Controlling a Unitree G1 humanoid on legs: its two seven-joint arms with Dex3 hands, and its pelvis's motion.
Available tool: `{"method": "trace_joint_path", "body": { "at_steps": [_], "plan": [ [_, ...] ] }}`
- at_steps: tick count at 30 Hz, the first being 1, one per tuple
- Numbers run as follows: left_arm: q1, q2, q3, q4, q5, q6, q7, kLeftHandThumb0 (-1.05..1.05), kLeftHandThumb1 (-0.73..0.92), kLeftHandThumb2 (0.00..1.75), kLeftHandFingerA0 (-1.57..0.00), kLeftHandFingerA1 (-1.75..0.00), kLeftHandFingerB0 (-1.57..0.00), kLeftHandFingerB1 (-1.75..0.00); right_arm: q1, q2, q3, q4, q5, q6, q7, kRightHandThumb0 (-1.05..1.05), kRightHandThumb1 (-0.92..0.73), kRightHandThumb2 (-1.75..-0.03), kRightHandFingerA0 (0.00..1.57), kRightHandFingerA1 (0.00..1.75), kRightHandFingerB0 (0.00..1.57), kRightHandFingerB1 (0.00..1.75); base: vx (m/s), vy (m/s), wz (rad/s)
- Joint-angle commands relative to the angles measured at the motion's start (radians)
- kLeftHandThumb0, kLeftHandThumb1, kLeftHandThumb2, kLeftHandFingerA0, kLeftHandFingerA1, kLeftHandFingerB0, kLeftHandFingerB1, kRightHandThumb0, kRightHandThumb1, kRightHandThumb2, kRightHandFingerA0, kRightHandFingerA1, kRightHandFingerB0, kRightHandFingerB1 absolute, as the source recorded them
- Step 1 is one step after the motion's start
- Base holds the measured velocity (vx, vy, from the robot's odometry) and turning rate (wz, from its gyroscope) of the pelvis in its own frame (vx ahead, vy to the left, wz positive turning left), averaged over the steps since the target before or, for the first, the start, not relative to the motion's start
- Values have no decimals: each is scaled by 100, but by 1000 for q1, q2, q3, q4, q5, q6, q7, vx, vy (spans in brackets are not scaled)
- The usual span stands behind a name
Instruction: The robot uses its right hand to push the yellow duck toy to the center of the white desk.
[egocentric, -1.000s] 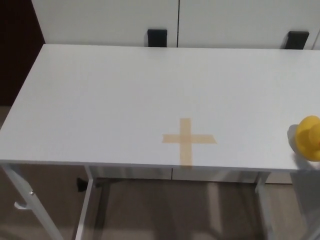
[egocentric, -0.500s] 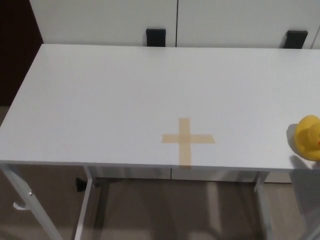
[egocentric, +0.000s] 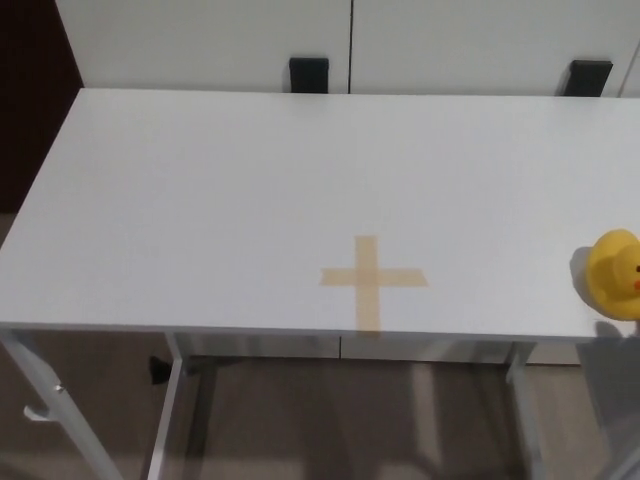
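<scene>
- So, neither of my hands shows up in the head view, which means I can't tell whether my fingers are released, clenched or holding anything.
- That also means I can't place the yellow duck toy (egocentric: 615, 274) relative to my fingers; all I can give is where it sits on the white desk (egocentric: 250, 190).
- Duck is way over at the right edge of the picture, near the desk's front edge, partly cut off by the frame. It looks upright.
- Tan tape cross (egocentric: 371, 279) is stuck flat on the desktop, near the front edge too, well apart from the duck, to its left.
- Bare desk surface between the duck and the cross, with no object on that stretch.
- Behind the desk: white cabinet panels (egocentric: 200, 40) with two black brackets, one (egocentric: 308, 74) around the middle and one (egocentric: 589, 77) on the right.
- Under the desk I can see its white legs (egocentric: 165, 420) and a brownish floor (egocentric: 330, 420).
</scene>
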Motion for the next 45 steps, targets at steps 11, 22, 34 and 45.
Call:
{"method": "trace_joint_path", "body": {
  "at_steps": [11,22,34,45],
  "plan": [
    [-3,1,-6,-1,1,-15,-4,-14,58,88,-86,-85,-89,-85,-46,40,14,49,-33,5,-43,-75,-92,-68,21,44,23,36,0,0,0],
    [-6,4,-26,2,16,-28,-7,-13,56,90,-87,-86,-90,-86,-76,71,70,42,-77,39,-40,-75,-90,-67,24,48,24,36,0,0,0],
    [-9,-2,-20,3,7,-15,-5,-13,59,84,-86,-86,-88,-85,-63,147,186,-8,-137,43,-54,-74,-90,-67,25,51,24,38,0,0,0],
    [-15,-1,-35,4,21,-16,-6,-14,58,82,-86,-84,-89,-85,-31,235,215,-70,-148,89,-84,-75,-91,-67,23,51,23,38,0,0,0]
  ]
}}
